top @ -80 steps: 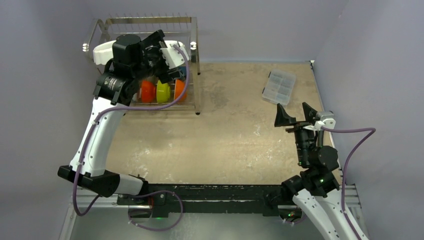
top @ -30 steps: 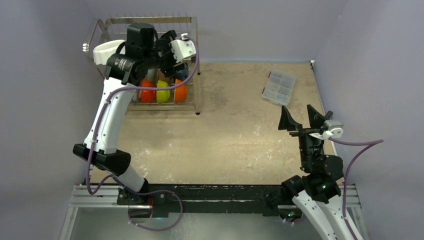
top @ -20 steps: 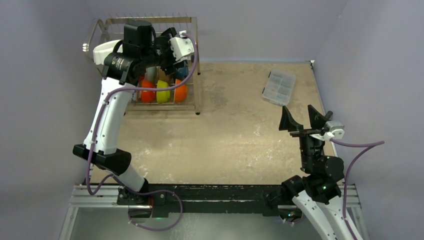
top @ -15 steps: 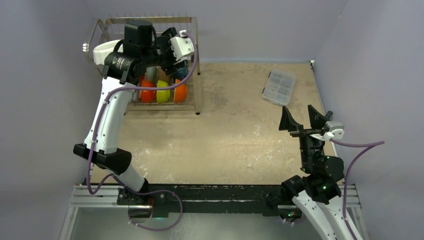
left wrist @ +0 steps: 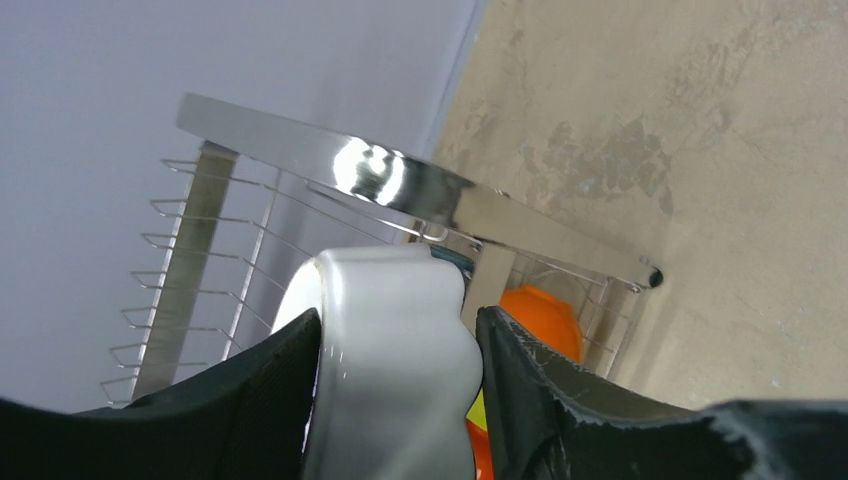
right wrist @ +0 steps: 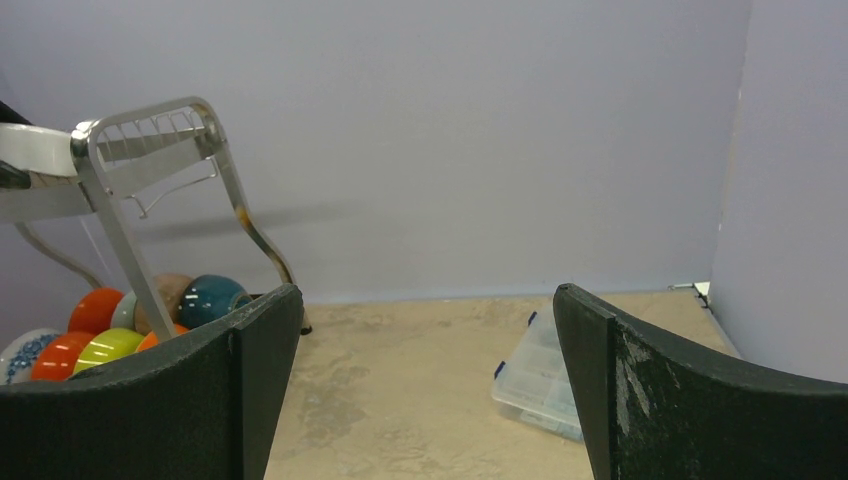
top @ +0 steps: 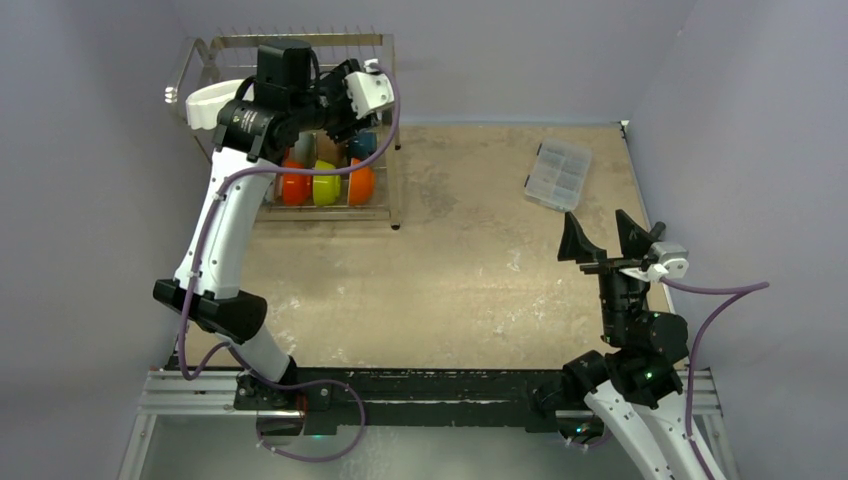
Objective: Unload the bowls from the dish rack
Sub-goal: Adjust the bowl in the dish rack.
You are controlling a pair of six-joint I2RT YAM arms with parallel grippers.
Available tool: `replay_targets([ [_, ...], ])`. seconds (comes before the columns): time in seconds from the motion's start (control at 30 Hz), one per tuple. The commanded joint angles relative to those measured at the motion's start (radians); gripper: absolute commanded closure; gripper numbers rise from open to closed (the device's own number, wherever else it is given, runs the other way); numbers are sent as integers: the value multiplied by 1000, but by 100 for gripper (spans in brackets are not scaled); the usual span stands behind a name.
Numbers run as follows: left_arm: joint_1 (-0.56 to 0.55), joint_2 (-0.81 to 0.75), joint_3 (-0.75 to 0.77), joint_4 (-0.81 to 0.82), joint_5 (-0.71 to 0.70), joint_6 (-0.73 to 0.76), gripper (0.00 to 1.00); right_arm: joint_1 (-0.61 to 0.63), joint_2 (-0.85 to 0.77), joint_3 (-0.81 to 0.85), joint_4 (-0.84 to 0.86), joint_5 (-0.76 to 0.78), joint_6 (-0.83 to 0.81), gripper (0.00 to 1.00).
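Note:
The dish rack [top: 290, 45] stands at the table's far left corner. My left gripper [top: 340, 115] reaches into its upper tier. In the left wrist view, both fingers of the left gripper [left wrist: 395, 350] press the sides of a white scalloped bowl [left wrist: 390, 380] standing on edge. On the lower tier are an orange bowl [top: 295, 185], a yellow-green bowl [top: 326, 185], another orange bowl [top: 360, 183] and a teal bowl [top: 362, 147]. A second white bowl [top: 205, 100] sits at the upper tier's left end. My right gripper [top: 600, 240] hangs open and empty at the right.
A clear compartment box [top: 558, 173] lies at the table's far right. The rack's steel top bar [left wrist: 400, 185] runs just above the held bowl. The purple back wall stands close behind the rack. From the right wrist, a blue-patterned bowl [right wrist: 18, 352] shows low in the rack.
My left gripper's jaws have narrowed onto the white bowl and the wrist has shifted slightly at the rack's upper tier. The right arm has held still over the last second.

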Motion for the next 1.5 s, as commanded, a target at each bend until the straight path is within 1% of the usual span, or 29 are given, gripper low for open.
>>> replay_targets([
  [0.0,5,-16,48,8,41,-12,57,6,-11,1,38,13,-15,1],
  [0.03,5,-18,48,9,42,-13,60,6,-11,1,37,13,-14,1],
  [0.1,5,-18,47,8,40,-15,62,5,-12,2,37,11,-15,1],
  [0.17,5,-18,42,7,36,-16,68,6,-14,3,37,12,-15,1],
  [0.37,5,-22,35,22,27,-23,74,6,-14,3,34,9,-14,1],
  [0.57,4,-34,13,64,-3,-40,78,5,4,11,29,9,-14,1],
  [0.73,5,-50,1,103,-31,-48,84,6,32,29,20,7,-14,1],
  [0.8,4,-61,-11,122,-39,-44,85,6,44,37,14,5,-14,1],
  [1.03,5,-88,-68,206,-111,-50,89,5,107,74,-23,-21,-50,1],
  [1.1,5,-102,-109,261,-136,-68,90,5,132,96,-44,-42,-57,1],
  [1.2,4,-116,-148,317,-149,-78,94,6,160,120,-74,-60,-58,1],
  [1.33,5,-119,-148,353,-162,-88,100,5,181,129,-84,-69,-57,1],
  [1.47,5,-119,-126,370,-144,-99,100,6,190,133,-84,-67,-55,1],
])
